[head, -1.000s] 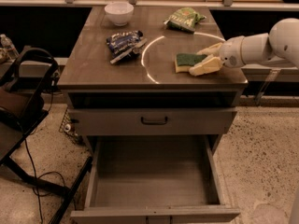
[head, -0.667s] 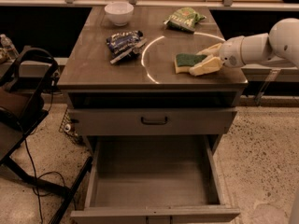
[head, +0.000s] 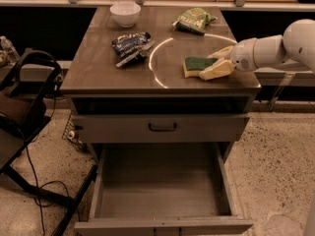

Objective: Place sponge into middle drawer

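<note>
Gripper [head: 208,66] right of centre frame, fingers [head: 217,71] clamped on right end of sponge [head: 195,64], sponge resting on tabletop [head: 98,73], middle drawer [head: 162,193] open, bottom centre.

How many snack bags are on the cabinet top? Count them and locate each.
2. The green snack bag lies at the back right; the dark blue snack bag lies left of centre. None appears hidden. The gripper is at the sponge, front right.
</note>
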Tool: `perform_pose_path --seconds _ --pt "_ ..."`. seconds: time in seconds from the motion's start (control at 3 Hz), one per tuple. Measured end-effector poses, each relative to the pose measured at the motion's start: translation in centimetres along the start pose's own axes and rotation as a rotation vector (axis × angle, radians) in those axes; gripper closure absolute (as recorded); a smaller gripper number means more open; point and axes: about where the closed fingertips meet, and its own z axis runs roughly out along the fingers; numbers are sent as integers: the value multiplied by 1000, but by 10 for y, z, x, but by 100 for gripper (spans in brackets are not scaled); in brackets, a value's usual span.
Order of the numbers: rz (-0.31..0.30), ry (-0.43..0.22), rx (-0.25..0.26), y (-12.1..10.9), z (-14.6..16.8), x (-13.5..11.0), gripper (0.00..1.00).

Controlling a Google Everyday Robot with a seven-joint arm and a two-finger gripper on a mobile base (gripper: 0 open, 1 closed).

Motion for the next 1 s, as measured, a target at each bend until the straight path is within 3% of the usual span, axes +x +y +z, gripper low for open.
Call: perform_pose_path --seconds 1.0 --pt "0 0 0 0 -1 -1 100"
